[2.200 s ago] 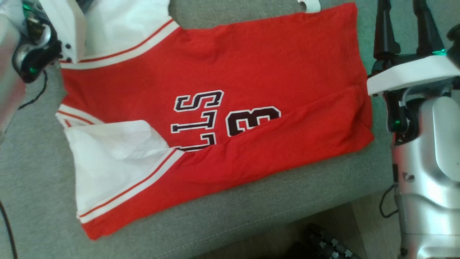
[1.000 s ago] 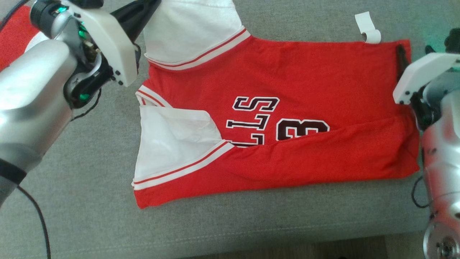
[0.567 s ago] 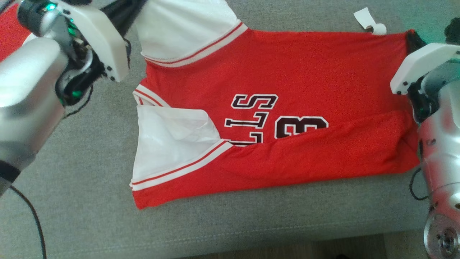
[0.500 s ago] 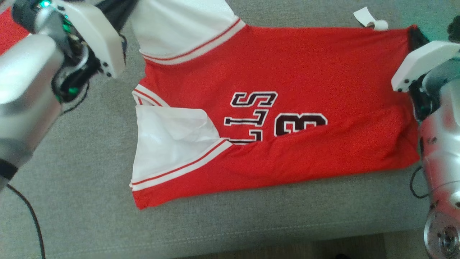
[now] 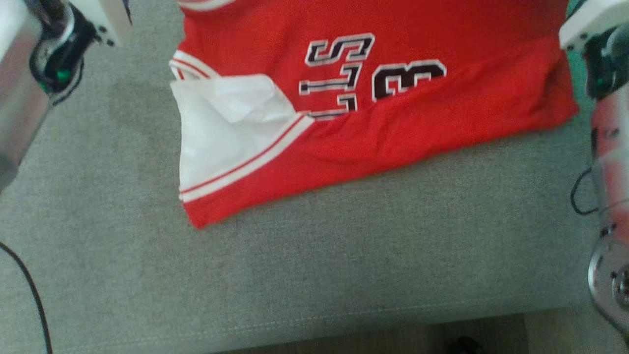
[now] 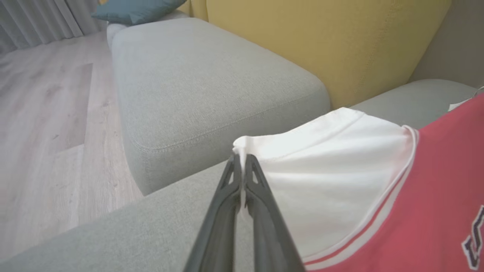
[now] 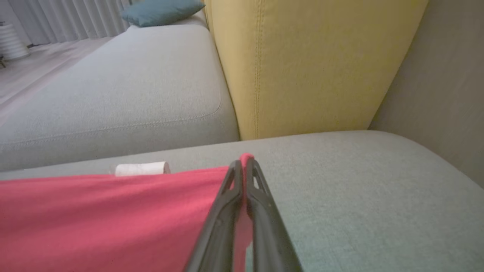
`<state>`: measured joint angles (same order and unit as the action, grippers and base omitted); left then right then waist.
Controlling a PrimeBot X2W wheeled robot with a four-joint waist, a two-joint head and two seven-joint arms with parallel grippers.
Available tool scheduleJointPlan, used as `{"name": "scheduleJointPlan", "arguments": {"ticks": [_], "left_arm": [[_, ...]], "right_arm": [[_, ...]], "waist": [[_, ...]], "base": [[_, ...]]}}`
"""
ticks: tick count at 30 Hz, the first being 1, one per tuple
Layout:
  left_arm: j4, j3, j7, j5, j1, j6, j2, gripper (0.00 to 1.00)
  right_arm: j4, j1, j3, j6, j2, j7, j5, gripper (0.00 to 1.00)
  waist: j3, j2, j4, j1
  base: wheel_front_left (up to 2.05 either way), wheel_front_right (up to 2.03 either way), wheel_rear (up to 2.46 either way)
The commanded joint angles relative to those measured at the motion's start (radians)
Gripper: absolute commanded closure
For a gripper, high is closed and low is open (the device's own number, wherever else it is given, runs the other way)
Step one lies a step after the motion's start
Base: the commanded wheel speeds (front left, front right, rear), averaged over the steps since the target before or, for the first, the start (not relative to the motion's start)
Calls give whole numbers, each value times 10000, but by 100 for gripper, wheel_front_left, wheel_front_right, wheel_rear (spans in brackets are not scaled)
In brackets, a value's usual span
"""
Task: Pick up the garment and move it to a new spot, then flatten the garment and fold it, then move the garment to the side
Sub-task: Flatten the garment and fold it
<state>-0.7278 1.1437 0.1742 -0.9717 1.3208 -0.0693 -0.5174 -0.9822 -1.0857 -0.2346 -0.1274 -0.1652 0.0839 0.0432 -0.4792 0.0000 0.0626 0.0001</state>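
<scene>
Two corners of the jersey [image 5: 393,123] are pinched. The left gripper [image 6: 240,160] is clamped tight on the tip of a white sleeve [image 6: 321,170], and the right gripper [image 7: 244,164] is clamped tight on a red corner at the other end. The jersey lies across the grey seat [image 5: 344,265], its near side folded over part of the black lettering [image 5: 363,69]. A white tag [image 7: 141,169] sits at its far edge, and a yellow backrest [image 7: 302,64] stands behind the seat.

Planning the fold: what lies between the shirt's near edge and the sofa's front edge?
Nothing: below the shirt, the head view shows bare grey sofa seat.
</scene>
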Motion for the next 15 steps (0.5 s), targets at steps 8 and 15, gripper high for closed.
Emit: {"name": "scheduleJointPlan", "arguments": {"ticks": [8,15], "left_arm": [[-744,-569,615,272,788,-66,121,100],[-526,-297,772,389,1,-333,59,100]], "right_arm": [[-468,-720,-45,-33,205,443,217,100],[-1252,-150,399,-33,4,498,-109,100]], "waist": [[-26,0,-46,-1],[487,0,-197,-1]], "base": [[0,0,0],[0,0,0]]}}
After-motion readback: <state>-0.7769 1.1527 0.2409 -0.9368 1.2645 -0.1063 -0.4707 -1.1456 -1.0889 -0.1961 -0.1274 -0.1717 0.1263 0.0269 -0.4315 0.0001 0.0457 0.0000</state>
